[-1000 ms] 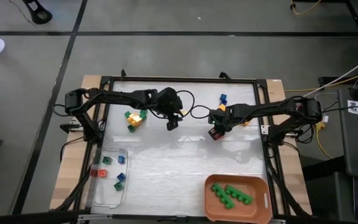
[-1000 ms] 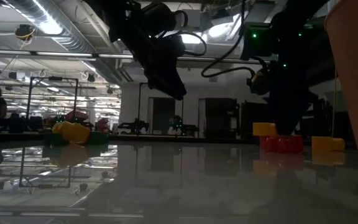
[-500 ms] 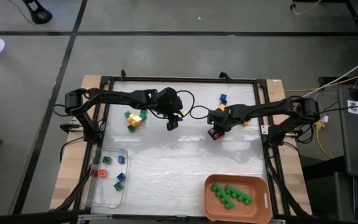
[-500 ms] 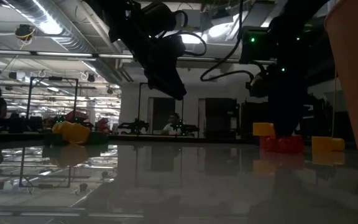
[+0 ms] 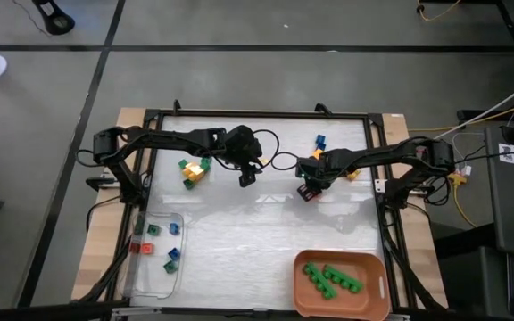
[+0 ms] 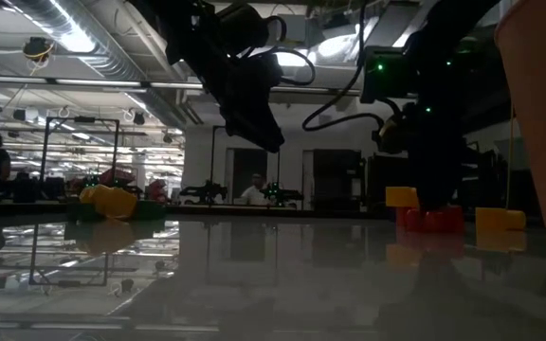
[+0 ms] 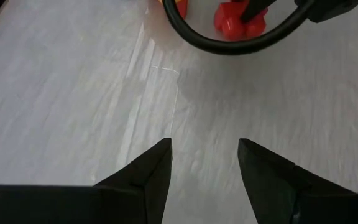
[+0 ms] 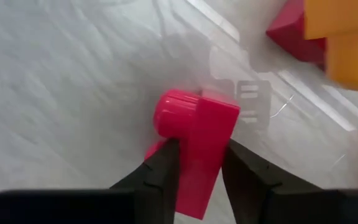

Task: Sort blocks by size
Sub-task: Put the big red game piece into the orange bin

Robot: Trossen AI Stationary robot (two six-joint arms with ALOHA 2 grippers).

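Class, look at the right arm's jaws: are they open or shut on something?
Shut on the red block. In the right wrist view, the right gripper has both dark fingers pressed against the block's sides, above the white table.

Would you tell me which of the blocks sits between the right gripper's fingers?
The red block, between the right gripper fingers near the table's middle; the yellow and green blocks lie elsewhere, untouched.
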